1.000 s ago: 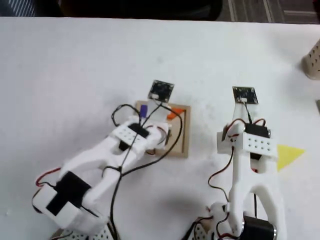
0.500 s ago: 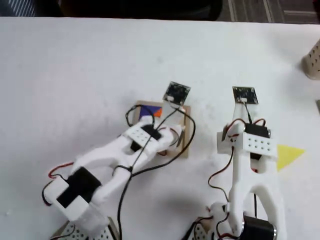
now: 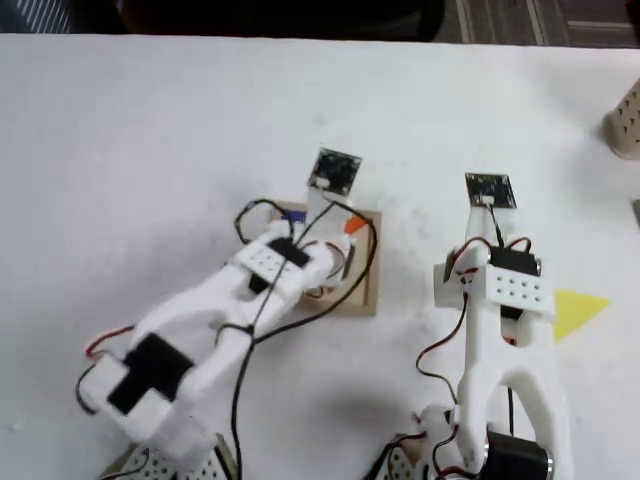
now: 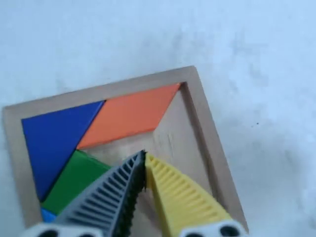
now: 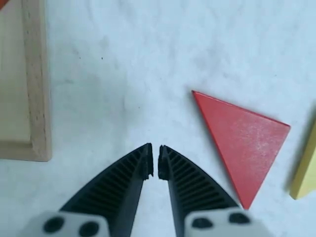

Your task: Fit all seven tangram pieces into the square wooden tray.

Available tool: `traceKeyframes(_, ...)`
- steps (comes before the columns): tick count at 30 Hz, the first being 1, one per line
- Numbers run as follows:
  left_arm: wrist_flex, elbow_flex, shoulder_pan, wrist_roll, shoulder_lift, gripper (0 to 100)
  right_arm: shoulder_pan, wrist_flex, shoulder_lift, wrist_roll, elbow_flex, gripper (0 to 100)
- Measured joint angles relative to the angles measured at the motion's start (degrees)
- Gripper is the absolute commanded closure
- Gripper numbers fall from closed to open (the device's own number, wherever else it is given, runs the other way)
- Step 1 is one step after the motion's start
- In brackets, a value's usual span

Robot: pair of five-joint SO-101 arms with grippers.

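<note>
My left pincer (image 4: 144,160) is pressed together on nothing, over the bare part of the tray (image 4: 206,123), beside the blue (image 4: 52,138), orange (image 4: 131,113) and green (image 4: 79,180) pieces. The red triangle (image 5: 239,138) lies flat on the surface (image 5: 123,74) just beside my right pincer (image 5: 154,165), which is likewise pressed together and empty. The triangle's long edge runs alongside the nearer finger. That arm is closer, I judge. I see no readable writing.

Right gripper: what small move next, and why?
Probably open the right gripper and shift it over the red triangle: that piece lies loose on the table outside the wooden tray, beside the shut, empty gripper.
</note>
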Motion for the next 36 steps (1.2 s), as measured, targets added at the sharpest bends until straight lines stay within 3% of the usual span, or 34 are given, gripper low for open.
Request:
traceKeyframes(7,7.3,-5.71,-0.09,0.0,3.43,98,0.0,0.0,0.0,0.0,0.0,97.4)
traceKeyframes(29,7.56,-5.8,7.91,-2.81,3.6,98,0.0,0.0,0.0,0.0,0.0,97.3)
traceKeyframes(36,12.04,1.23,8.0,-3.16,-10.64,98,0.0,0.0,0.0,0.0,0.0,97.3)
